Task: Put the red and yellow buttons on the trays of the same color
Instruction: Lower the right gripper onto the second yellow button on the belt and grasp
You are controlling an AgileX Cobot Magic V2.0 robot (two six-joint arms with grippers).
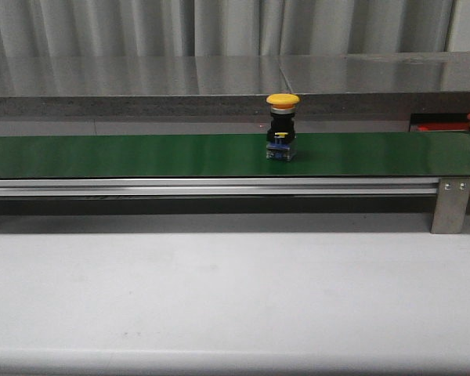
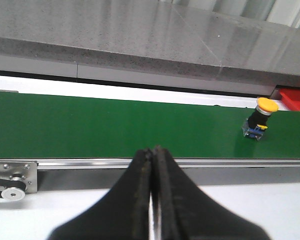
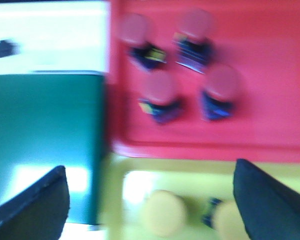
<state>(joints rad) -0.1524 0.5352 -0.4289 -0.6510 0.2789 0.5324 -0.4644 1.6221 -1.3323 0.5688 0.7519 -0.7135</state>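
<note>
Buttons are partly sorted: the blurred right wrist view shows 4 red buttons (image 3: 160,95) standing on the red tray (image 3: 270,40) and what look like 2 yellow ones (image 3: 164,212) on the yellow tray (image 3: 115,200) just beside it. 1 yellow button (image 1: 282,125) stands upright on the green belt (image 1: 125,155), apart from both arms. The step in hand looks like fetching it. The left gripper (image 2: 152,165) hangs before the belt's near edge with its jaws pressed together, holding nothing; the right gripper (image 3: 150,200) hovers over the trays with jaws spread wide and empty. Next, I judge, an arm must reach over the near rail (image 1: 219,186) and close around the button's body. Bare belt lies on both sides of it.
</note>
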